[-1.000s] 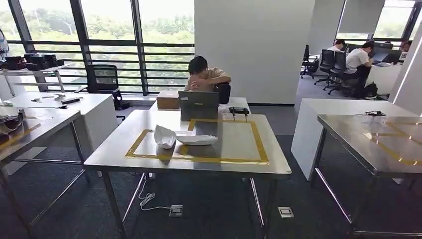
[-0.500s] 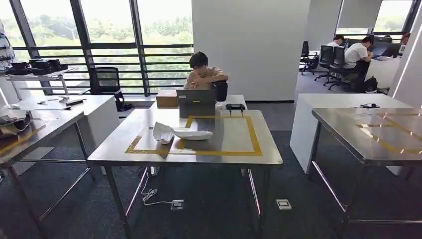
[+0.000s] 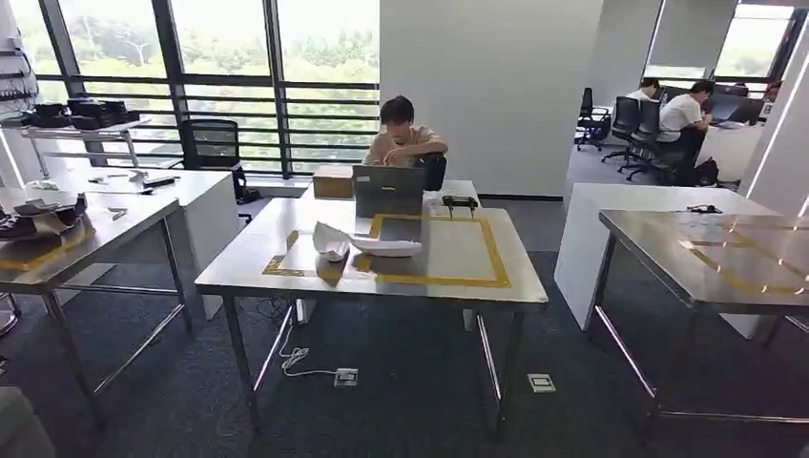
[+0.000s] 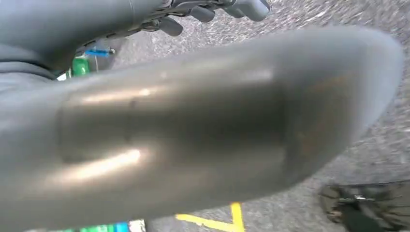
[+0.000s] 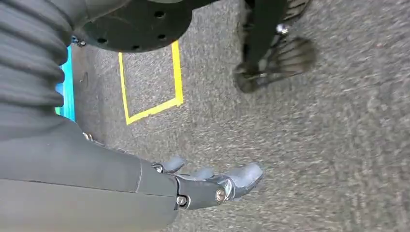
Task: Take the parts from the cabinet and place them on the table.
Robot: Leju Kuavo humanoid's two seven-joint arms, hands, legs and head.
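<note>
Two white shell parts lie inside the yellow tape frame on the steel table [image 3: 458, 291]: a cupped one [image 3: 331, 242] and a long flat one [image 3: 386, 246]. In the left wrist view a large smooth grey part [image 4: 203, 130] stretches across the picture, and my left hand [image 4: 96, 19] holds it, with dark fingers [image 4: 212, 9] curled at its edge. A corner of that part [image 3: 17, 429] pokes in at the lower left of the head view. My right hand [image 5: 208, 186] hangs over the grey carpet with its fingers stretched out and nothing in them.
A person [image 3: 405, 138] sits behind a laptop [image 3: 388, 189] at the table's far end. Steel tables stand to the left [image 3: 114, 229] and right [image 3: 706, 277]. A cable and floor sockets [image 3: 345, 376] lie under the table. Yellow tape [image 5: 150, 106] marks the carpet.
The whole picture has shifted: the camera has moved, and the table now sits farther off and more to the right. The seated person has raised their head.
</note>
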